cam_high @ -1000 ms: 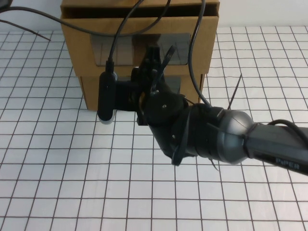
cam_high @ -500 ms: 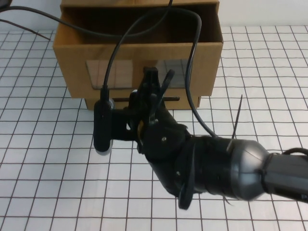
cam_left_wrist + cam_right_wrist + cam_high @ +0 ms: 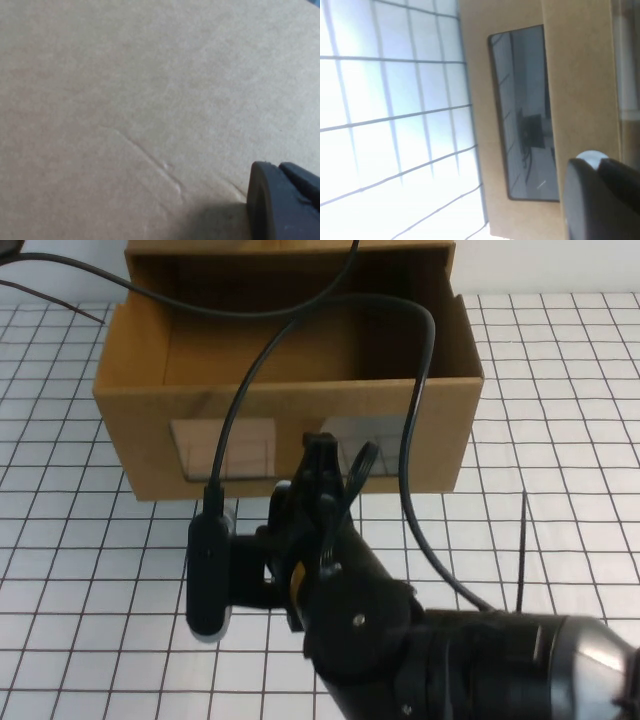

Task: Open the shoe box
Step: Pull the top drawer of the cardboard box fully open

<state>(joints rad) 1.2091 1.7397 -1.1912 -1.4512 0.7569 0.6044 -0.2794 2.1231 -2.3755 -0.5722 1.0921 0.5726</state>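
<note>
White grid table (image 3: 560, 440) all round: right gripper (image 3: 325, 452) clenched at the front wall of the shoe box (image 3: 140, 430), far centre, top open. Black cable (image 3: 425, 380) loops across it. Meanwhile the left gripper (image 3: 285, 200) hugs bare cardboard. Open table both sides.

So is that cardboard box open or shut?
Open: the shoe box tray sits out of its sleeve, inside showing. The right claw is shut at its front; left claw against cardboard.

Table (image 3: 570, 390) was white, ruled with a dark square grid. The same grid showed bright in the right wrist view.
</note>
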